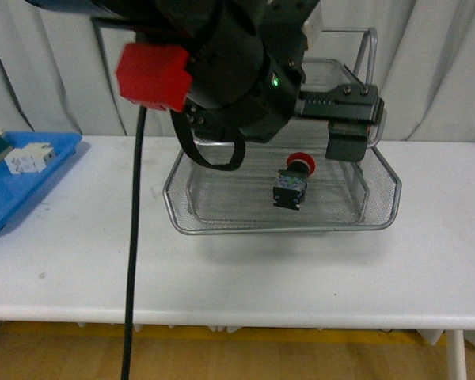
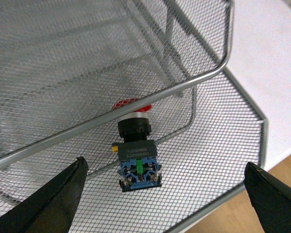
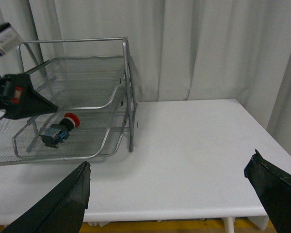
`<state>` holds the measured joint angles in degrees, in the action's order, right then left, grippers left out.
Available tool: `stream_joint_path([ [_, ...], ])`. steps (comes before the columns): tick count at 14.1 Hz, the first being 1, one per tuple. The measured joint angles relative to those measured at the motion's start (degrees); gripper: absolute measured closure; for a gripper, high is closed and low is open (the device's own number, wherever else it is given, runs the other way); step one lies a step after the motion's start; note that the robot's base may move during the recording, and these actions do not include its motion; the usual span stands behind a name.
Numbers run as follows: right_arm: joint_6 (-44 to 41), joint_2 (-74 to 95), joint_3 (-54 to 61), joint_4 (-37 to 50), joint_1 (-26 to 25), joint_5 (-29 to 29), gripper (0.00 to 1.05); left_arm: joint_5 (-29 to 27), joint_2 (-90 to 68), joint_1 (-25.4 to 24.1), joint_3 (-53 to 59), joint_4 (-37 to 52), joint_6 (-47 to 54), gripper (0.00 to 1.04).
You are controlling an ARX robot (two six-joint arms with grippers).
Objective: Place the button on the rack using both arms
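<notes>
Likely light and rigid, the button [image 2: 136,160] lies ahead between the wide, empty left jaws; grip its blocky body.

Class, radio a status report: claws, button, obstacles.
Left claw open by button. Right claw open, away. Button lies in rack's bottom tier; upper tier overhangs cap.

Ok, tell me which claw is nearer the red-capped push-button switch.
Left. The left claw hangs open above the switch in the silver wire-mesh rack; the right claw is off beside the rack.
</notes>
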<state>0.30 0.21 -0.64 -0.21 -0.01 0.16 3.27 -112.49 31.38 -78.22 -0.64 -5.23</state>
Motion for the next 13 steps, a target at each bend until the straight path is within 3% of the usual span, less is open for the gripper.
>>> stream_joint_path([
  [5,0.0,0.0,0.0,0.0,0.0,0.02,0.06,2.19,16.92,-5.03,17.25,10.14,0.0,0.07],
  [6,0.0,0.0,0.0,0.02,0.0,0.0,0.06,-6.23,19.52,-4.94,22.84,23.71,1.33,0.14],
  [7,0.0,0.0,0.0,0.0,0.0,-0.15,0.06,-18.45,26.08,-6.23,32.61,35.85,3.02,0.28],
  [8,0.0,0.0,0.0,-0.02,0.0,-0.13,0.06,-22.23,29.86,-7.52,37.38,40.11,3.78,0.36],
  [9,0.0,0.0,0.0,-0.02,0.0,-0.13,0.06,-23.67,32.35,-8.87,40.26,42.58,3.89,0.41],
  [10,0.0,0.0,0.0,0.02,0.0,-0.13,0.06,-23.61,37.22,-12.13,45.48,46.16,4.17,0.54],
  [13,0.0,0.0,0.0,0.02,0.0,-0.13,0.06,-17.81,44.24,-16.57,58.36,46.97,4.22,0.92],
])
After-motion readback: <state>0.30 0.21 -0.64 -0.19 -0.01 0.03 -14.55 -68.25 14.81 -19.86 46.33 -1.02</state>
